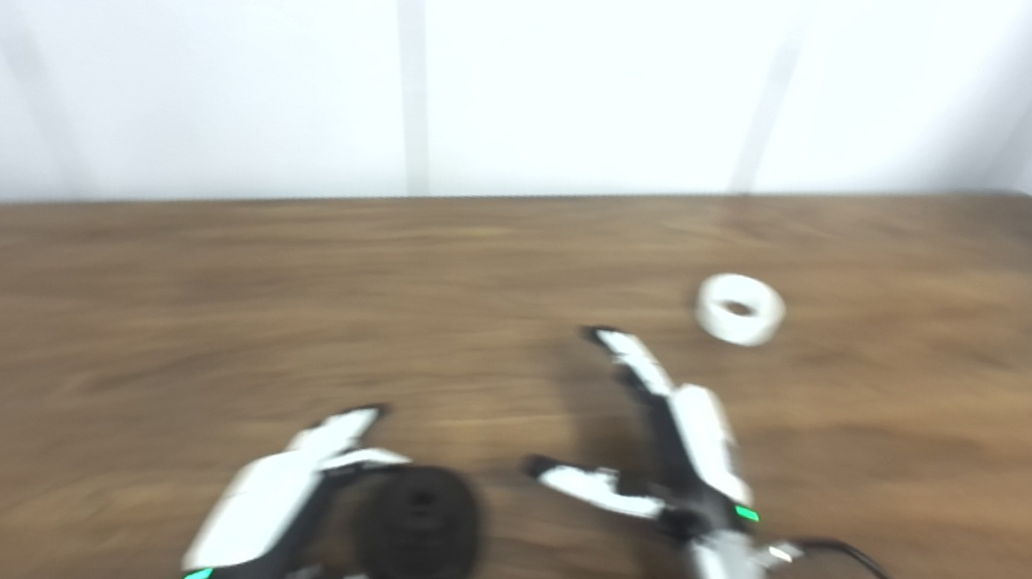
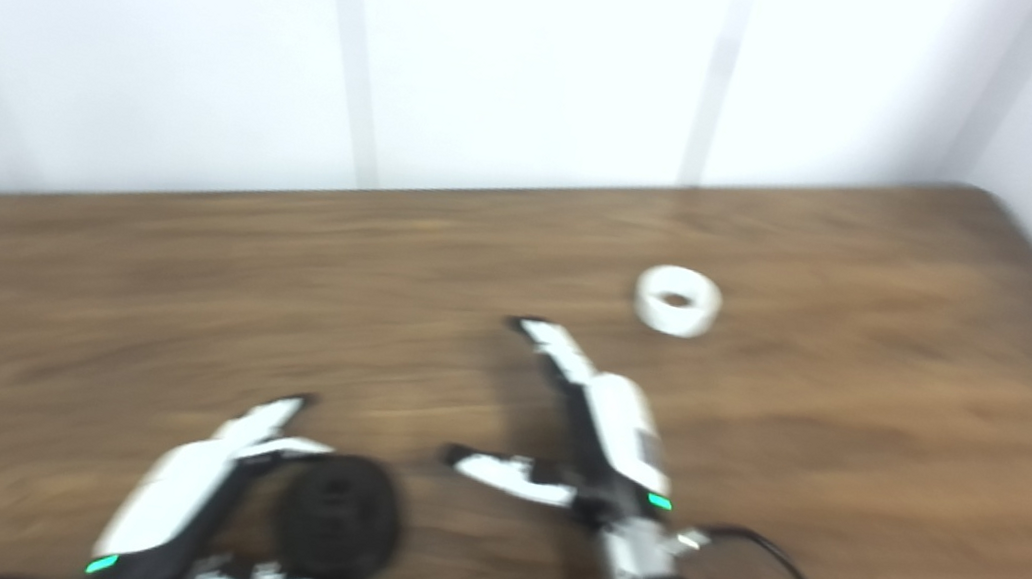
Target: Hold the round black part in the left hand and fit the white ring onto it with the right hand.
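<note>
Progress: my left hand open beside black part; right hand open, empty; white ring untouched on table.

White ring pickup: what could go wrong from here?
1. The right hand is open and short of the white ring; a low reach could push the ring away across the table.
2. The left hand only cups the round black part; the grip looks unsettled and may slip.
3. Both views are blurred.

Brown wooden table, white panelled wall behind, bright light
</note>
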You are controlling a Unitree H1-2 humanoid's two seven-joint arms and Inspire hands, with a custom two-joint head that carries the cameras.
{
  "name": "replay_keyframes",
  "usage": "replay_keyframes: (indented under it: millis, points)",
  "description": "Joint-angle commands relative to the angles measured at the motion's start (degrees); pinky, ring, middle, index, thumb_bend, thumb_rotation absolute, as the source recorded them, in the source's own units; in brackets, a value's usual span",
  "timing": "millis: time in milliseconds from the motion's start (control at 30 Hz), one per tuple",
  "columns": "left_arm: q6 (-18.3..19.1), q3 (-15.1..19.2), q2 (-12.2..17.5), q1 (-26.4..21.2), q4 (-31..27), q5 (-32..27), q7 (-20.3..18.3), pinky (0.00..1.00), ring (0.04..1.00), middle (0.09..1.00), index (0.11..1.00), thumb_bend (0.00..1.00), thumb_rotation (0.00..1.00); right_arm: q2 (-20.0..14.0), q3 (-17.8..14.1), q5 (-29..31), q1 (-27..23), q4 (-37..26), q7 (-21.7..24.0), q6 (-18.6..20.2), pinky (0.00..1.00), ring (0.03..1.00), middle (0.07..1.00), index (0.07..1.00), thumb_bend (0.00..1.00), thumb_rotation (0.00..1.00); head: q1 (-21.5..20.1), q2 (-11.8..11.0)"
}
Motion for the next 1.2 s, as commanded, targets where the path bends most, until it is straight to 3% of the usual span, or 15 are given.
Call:
replay_keyframes:
  millis: [0,433,633,833,967,1100,1167]
  points:
    - [-1.9,0.2,0.6,-0.4,-1.7,-0.9,-0.7,1.0,1.0,0.999,0.645,0.89,0.39,4.7,0.1,-0.2,-0.3,-2.0,-2.0,0.2,0.83,0.919,0.946,0.891,0.74,0.45,-0.1,0.0]
    - [-2.7,1.2,0.1,-0.7,-1.2,-1.5,-1.1,1.0,1.0,1.0,0.645,0.89,0.37,2.6,-0.2,-1.5,-2.4,-2.3,-4.5,0.5,0.83,0.911,0.931,0.859,0.75,0.39,-0.4,-0.2]
    - [-2.8,1.4,0.0,-0.8,-1.2,-1.6,-1.1,1.0,1.0,1.0,0.645,0.89,0.38,-0.1,-4.0,-2.0,-5.4,-4.5,-3.6,1.9,0.81,0.907,0.941,0.861,0.75,0.36,-0.5,-0.5]
    - [-3.0,1.4,-0.3,-0.7,-1.0,-1.4,-0.9,1.0,1.0,0.999,0.645,0.89,0.37,-3.3,-8.2,-3.4,-8.3,-6.0,-2.0,2.8,0.78,0.894,0.942,0.861,0.75,0.39,-0.3,-0.6]
    - [-3.3,1.4,-0.3,-0.6,-0.6,-1.2,-0.5,1.0,1.0,1.0,0.644,0.89,0.37,-5.5,-10.3,-5.0,-10.4,-6.5,-1.4,3.9,0.71,0.879,0.94,0.85,0.76,0.39,-0.4,-0.8]
    - [-3.7,1.6,-0.4,-0.6,-0.1,-1.3,-0.1,1.0,1.0,1.0,0.643,0.89,0.38,-6.8,-12.1,-6.4,-12.5,-7.0,-1.0,5.0,0.78,0.902,0.942,0.851,0.76,0.38,-0.4,-0.9]
    - [-3.6,1.7,-0.5,-0.6,-0.1,-1.3,-0.2,1.0,1.0,1.0,0.643,0.89,0.38,-7.7,-13.0,-7.0,-14.0,-6.7,-0.9,5.4,0.75,0.885,0.939,0.845,0.77,0.37,-0.2,-1.1]
